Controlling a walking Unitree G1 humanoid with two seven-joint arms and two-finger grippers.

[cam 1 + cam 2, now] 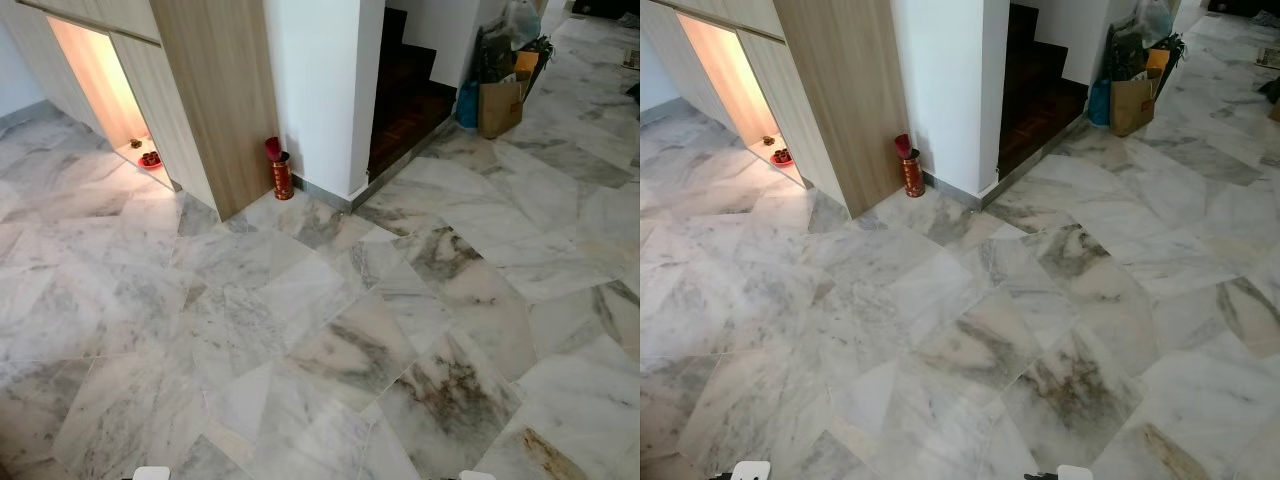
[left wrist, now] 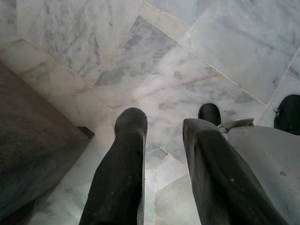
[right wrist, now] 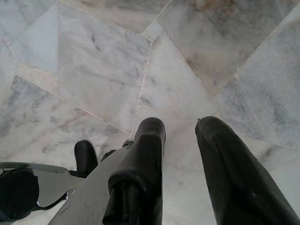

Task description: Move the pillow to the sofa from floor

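A grey-veined marble floor (image 1: 320, 320) spreads out before me. My left gripper (image 2: 164, 123) hangs above the floor tiles, its two black fingers (image 2: 123, 168) apart and nothing between them. In the right wrist view my right gripper (image 3: 181, 124) also points down at bare marble, open and holding nothing. My own black feet (image 2: 209, 113) stand on the tiles below the arms.
A wooden cabinet (image 1: 210, 100) with a lit niche (image 1: 100, 80) stands at the far left, next to a white pillar (image 1: 320, 90) with a red vase (image 1: 281, 172) at its foot. Dark stairs (image 1: 405, 95) and a paper bag (image 1: 499, 105) lie beyond. A dark surface (image 2: 33, 140) is beside the left gripper.
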